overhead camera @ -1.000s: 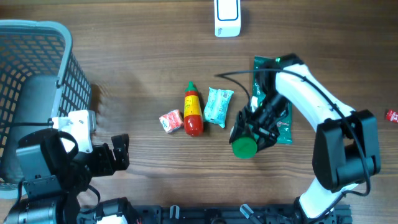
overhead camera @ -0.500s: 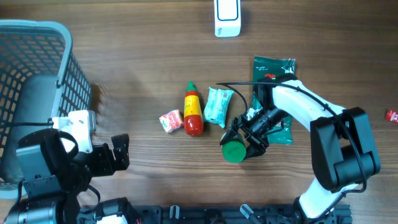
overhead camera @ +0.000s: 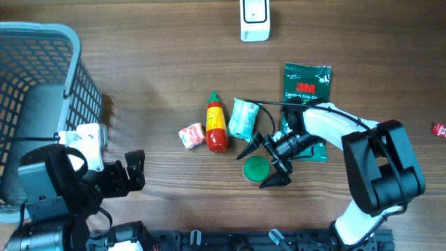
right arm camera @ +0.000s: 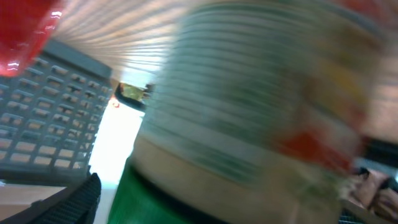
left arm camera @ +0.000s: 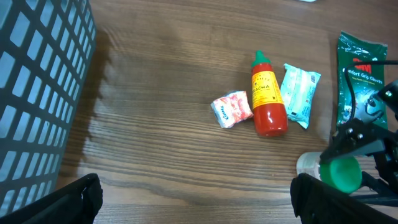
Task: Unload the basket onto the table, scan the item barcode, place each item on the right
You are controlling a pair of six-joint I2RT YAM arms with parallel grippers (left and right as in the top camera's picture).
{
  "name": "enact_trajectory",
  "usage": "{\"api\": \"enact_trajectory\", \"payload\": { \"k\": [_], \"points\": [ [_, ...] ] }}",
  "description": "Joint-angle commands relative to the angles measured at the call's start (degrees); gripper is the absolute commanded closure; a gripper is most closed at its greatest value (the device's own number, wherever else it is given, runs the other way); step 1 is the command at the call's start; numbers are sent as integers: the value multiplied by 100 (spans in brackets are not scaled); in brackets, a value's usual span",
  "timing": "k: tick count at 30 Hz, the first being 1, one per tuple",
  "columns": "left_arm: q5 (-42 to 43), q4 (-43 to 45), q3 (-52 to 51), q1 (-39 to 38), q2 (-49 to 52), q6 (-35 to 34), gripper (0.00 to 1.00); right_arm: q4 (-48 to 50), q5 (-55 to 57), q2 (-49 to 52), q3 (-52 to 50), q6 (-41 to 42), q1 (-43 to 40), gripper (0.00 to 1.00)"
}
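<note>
The item, a jar with a green lid (overhead camera: 256, 167), rests on the wooden table just right of centre. My right gripper (overhead camera: 263, 166) is open, its two fingers spread wide on either side of the jar. In the right wrist view the blurred jar (right arm camera: 249, 112) fills the frame, with its green lid (right arm camera: 155, 199) at the bottom. The left wrist view shows the lid (left arm camera: 341, 173) at the right edge. A white scanner (overhead camera: 254, 19) sits at the table's far edge. At the near left my left gripper (overhead camera: 132, 171) is open with nothing in it, above bare wood (left arm camera: 199, 205).
A grey mesh basket (overhead camera: 42, 84) fills the left side. A red sauce bottle (overhead camera: 217, 125), a small red-and-white packet (overhead camera: 191, 135) and a pale teal packet (overhead camera: 244, 118) lie mid-table. A green glove pack (overhead camera: 306, 84) lies under the right arm. A small red thing (overhead camera: 438, 129) is at the right edge.
My right gripper carried the jar leftward and toward the near edge, then spread its jaws wide and let go of it. The left arm has not moved.
</note>
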Motion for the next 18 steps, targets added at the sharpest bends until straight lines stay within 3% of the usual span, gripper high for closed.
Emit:
{"api": "enact_trajectory", "payload": {
  "k": [1, 4, 10, 12, 18],
  "points": [
    [90, 15, 11, 33, -42, 131, 0, 94, 116, -26, 118, 146, -155, 0],
    [90, 15, 11, 33, -42, 131, 0, -83, 916, -33, 533, 28, -282, 0],
    [90, 15, 11, 33, -42, 131, 0, -1482, 2570, -422, 1880, -103, -280, 0],
    [90, 15, 11, 33, -42, 131, 0, -1788, 3204, -863, 2264, 382, -280, 0],
    [90, 15, 11, 33, -42, 131, 0, -1886, 4612, -2312, 2350, 2865, -249, 0]
  ]
}}
